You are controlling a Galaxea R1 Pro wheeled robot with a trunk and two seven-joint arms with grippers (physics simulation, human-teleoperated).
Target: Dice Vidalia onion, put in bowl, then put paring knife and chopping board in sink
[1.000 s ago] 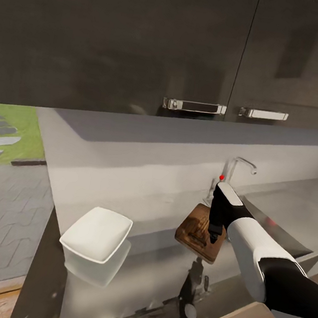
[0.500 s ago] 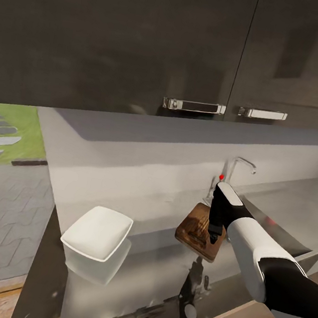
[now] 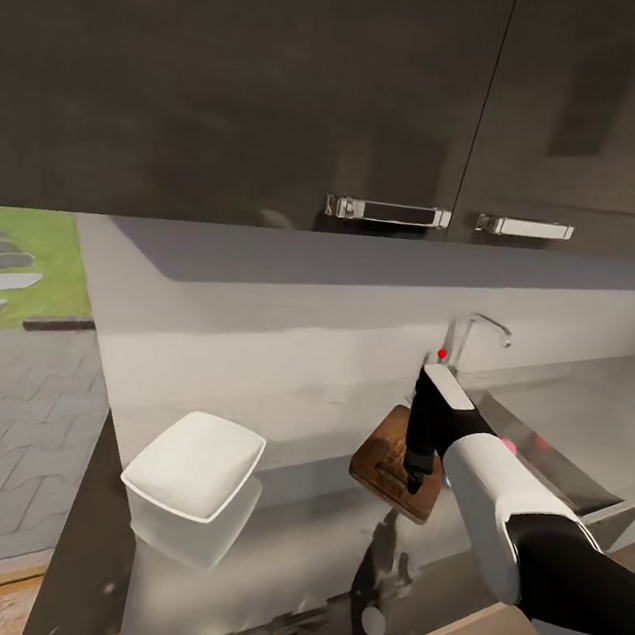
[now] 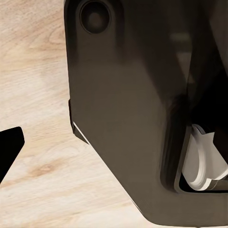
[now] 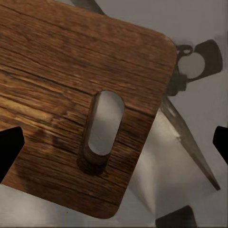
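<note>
Late stage, seemingly: right claw open, hovering over the chopping board near the surface's sink end. Bowl apart. Board not yet sunk.

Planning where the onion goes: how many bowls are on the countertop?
1: the bowl near the countertop's left end, apart from the board. The right arm may hide more.

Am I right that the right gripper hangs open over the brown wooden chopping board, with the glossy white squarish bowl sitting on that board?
Not quite. In the head view the glossy white squarish bowl sits on the grey countertop, apart from the brown wooden chopping board. The rest holds: the right gripper hangs open over the board, whose handle slot shows in the right wrist view.
</note>
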